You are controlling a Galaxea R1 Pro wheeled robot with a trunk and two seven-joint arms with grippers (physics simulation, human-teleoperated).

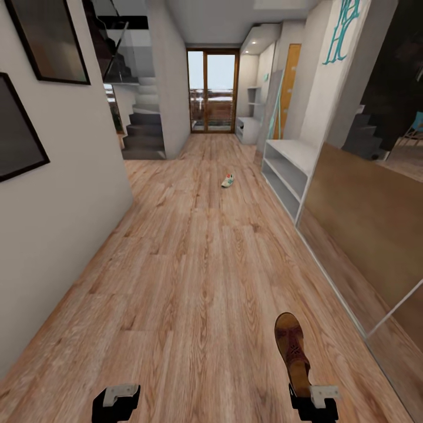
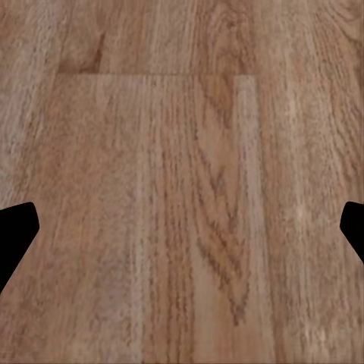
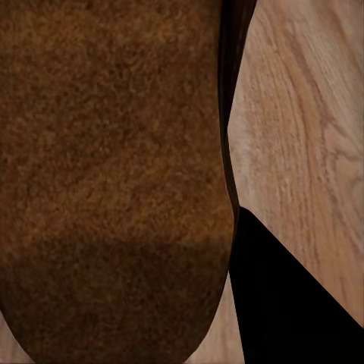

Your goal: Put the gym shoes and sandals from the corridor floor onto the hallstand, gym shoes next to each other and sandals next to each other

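1. Dark brown leather sandal with tan footbed (image 1: 292, 346), lifted at the lower right of the head view, toe pointing away down the corridor, heel end at the right gripper (image 1: 314, 401).
2. Right gripper clamped on that sandal's heel; in the right wrist view, brown suede-like footbed (image 3: 114, 182) pressed close beside a black finger (image 3: 284, 303).
3. Left gripper (image 1: 116, 402) hovering over bare planks at the lower left, holding nothing; fingers (image 2: 15, 231) spread wide apart in the left wrist view.
4. White lace-up gym shoe with green stripe and red mark (image 1: 227, 181), lying alone on the floor farther down the corridor, near the rack but apart from it.
5. Pale grey-white hallstand with flat bench top and two open shelves (image 1: 288, 173), along the right wall; shelves look bare.
6. Light brown wood-grain plank floor (image 1: 188, 276) running toward a glass door with wooden frame (image 1: 212, 90) at the far end.
7. Dark staircase (image 1: 141, 132) on the left, beyond a white wall with black-framed pictures (image 1: 17, 135).
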